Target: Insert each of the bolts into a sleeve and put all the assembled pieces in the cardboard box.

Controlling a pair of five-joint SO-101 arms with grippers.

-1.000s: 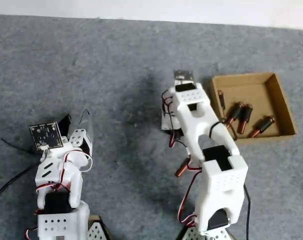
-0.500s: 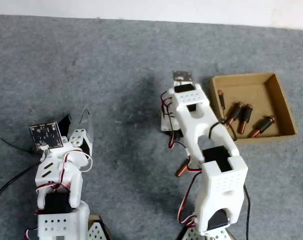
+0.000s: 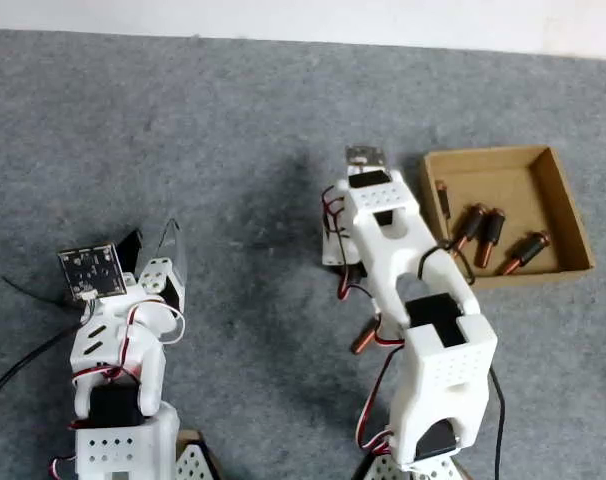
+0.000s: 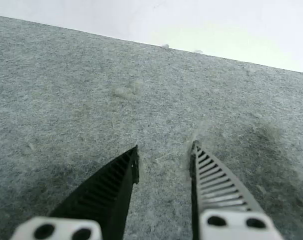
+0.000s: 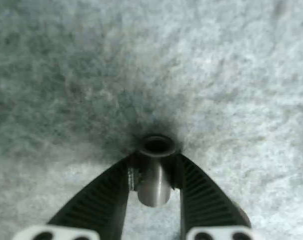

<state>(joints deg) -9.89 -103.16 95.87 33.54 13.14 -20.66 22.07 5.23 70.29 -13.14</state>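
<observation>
The right gripper [image 5: 155, 160] is open around a hollow dark metal sleeve [image 5: 152, 186], low over the grey felt carpet [image 5: 66, 75]. The sleeve's long axis runs level, across the line of the fingers, its round open mouth in view. In the high view the white right arm [image 3: 393, 240] stretches forward just beside the open brown cardboard box [image 3: 488, 154]. Inside the box lie 3 copper-and-black cylindrical pieces [image 3: 490, 230], each on its side and angled diagonally, and 1 thin bolt [image 3: 443, 200] lying along the wall nearest the arm. A copper-coloured cylinder [image 3: 364, 340] lies on the carpet partly under the right arm, also on a diagonal. Well apart, the left gripper [image 4: 164, 160] hangs over bare carpet, fingers spread and holding nothing.
</observation>
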